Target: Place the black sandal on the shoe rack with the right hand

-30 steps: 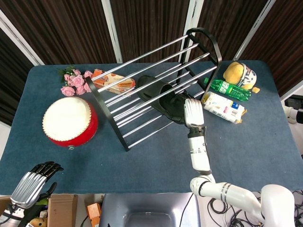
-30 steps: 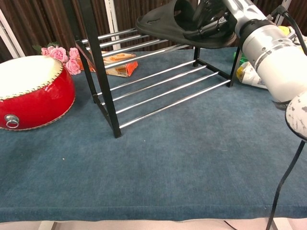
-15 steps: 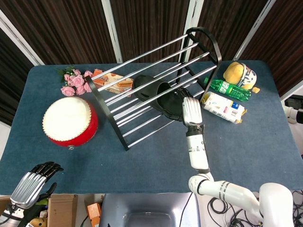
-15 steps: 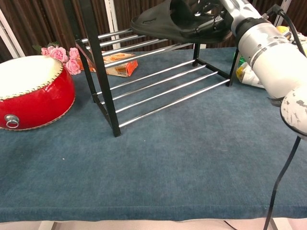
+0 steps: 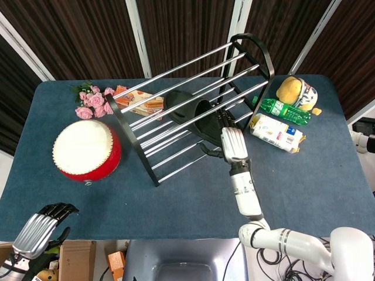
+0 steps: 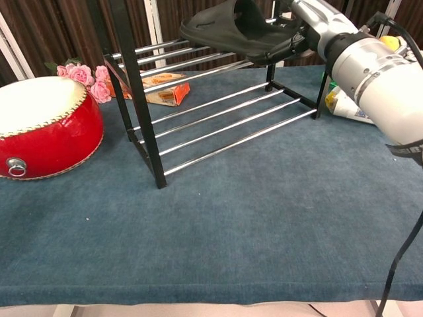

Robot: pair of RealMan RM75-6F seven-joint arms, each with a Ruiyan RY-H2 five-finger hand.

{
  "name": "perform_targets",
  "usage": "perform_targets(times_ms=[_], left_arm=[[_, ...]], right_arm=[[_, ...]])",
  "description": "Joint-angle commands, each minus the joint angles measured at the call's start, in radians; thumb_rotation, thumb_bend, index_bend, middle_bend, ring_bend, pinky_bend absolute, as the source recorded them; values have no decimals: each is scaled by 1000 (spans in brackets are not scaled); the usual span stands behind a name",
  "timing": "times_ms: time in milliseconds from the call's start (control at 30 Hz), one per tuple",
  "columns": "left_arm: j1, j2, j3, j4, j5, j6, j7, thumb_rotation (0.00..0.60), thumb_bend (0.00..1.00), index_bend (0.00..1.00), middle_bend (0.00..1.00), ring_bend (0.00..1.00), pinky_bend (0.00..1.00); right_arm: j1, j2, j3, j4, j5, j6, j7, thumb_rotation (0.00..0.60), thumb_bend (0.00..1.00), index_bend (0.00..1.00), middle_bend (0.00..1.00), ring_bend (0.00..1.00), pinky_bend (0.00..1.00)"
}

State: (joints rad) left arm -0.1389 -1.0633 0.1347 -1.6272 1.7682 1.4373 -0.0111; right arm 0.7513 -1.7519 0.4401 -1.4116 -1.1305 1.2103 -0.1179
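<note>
Dark wooden slats stand behind a big table (image 5: 328,175) with a blue cloth on it. On the table stands the shoe rack (image 5: 193,76), made of black ends and shiny bars. It is the biggest thing there. To its left sits a round red drum (image 5: 87,150) with a white top. Behind the drum lie some pink flowers (image 5: 92,100) and an orange packet (image 5: 139,102). On the other side of the rack are a green bottle (image 5: 285,110), a white bag of snacks (image 5: 276,133) and a yellow soft toy (image 5: 296,92).

The black sandal (image 6: 238,33) now lies on the bars of a lower shelf of the rack, near the middle. A second ago it was still in the robot's hold. Now it has hardly moved, and it sits on the bars.

The right hand (image 5: 229,140) is just beside the back end of the sandal. Its fingers look like they have opened a little, but they are still right up against the shoe. The hand has let go of the sandal.

The left hand (image 5: 40,230) is down low, off the table, with its dark fingers curled in and nothing in them.

I think the job is almost done. The hand only needs to pull away without knocking the sandal off.
</note>
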Motion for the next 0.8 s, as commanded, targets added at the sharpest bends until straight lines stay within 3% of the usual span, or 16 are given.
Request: perform_targets(times_ms=[33,333,433,600,733,800], left_arm=[[1,2,-2,2,-1,6,-9,600,448,334,300,251,326],[3,3,-9,2,-14,10,-13,600,447,334,300,250,326],[5,2,-10,2,-14,14,-11,600,447,334,300,250,326],[10,-3,-15,6,-14,26,-2,600,447,334,300,251,326],[13,-5,-17,10,-10,36,-2,600,448,333,299,250,326],[16,-8,-19,13,-8,45,1,600,448,333,298,251,326]], right_arm=[[-54,100,-72,-149,-36,5,-61,600,144,0,0,0,143],[-171,355,-158,-481,-93,82,-218,600,143,0,0,0,143],[-225,450,-213,-595,-118,106,-270,600,143,0,0,0,143],[-364,575,-403,-691,-281,200,-392,600,143,0,4,0,179],[-495,627,-576,-639,-456,283,-365,600,143,0,31,0,195],[-542,645,-634,-592,-522,313,-307,600,143,1,34,0,192]])
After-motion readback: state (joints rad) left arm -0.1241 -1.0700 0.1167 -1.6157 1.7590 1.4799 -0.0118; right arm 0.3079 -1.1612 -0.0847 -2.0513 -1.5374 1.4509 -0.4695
